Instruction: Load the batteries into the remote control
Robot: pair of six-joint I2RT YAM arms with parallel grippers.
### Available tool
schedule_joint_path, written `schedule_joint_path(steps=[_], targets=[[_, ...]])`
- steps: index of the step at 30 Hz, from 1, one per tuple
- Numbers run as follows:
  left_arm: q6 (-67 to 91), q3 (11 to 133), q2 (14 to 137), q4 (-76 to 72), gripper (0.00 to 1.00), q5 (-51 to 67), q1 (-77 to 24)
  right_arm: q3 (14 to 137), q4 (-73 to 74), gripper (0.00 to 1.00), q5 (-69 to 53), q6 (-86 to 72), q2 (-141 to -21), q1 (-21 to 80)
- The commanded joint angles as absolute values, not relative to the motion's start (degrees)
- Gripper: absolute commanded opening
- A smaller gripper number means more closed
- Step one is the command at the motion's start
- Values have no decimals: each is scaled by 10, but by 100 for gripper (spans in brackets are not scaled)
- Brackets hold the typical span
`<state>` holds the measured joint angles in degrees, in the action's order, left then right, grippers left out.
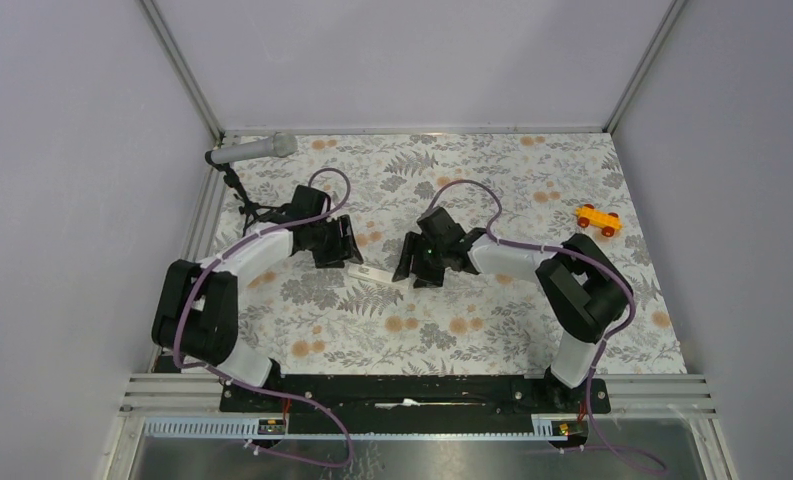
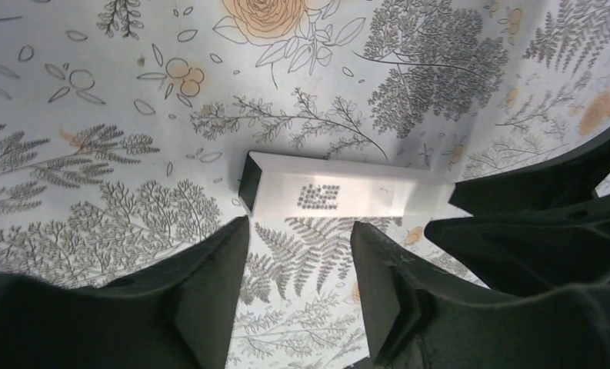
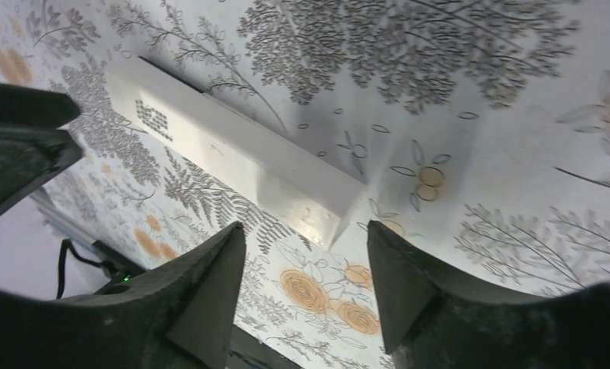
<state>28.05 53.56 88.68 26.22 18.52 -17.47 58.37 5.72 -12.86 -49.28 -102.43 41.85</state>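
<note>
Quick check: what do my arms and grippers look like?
The left arm and right arm have white links with black joints; a purple cable loops along each. The left gripper and right gripper have matte black, wedge-shaped fingers.

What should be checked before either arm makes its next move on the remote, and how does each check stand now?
1. The remote control lies on the table between both arms: ok.
2. The left gripper is open, holding nothing: ok.
3. The right gripper is open at the remote's other end: ok.
4. The batteries are in sight: not ok, no view shows them.
5. The battery slot is uncovered: cannot tell.
6. The toy car and microphone stand away from the remote: ok.
</note>
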Motion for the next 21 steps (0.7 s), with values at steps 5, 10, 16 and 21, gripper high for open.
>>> schedule_joint_path(steps=[5,10,16,21], targets=[[268,537,777,300,91,113,-167,581,109,78,-42,-443,-923,414],[266,527,694,335,99,87,-166,550,115,84,17,-413,-833,407],[315,531,575,406,99,34,-166,519,181,89,195,-361,-692,403],[323,585,464,493,99,-27,-166,544,261,100,350,-311,-565,403]])
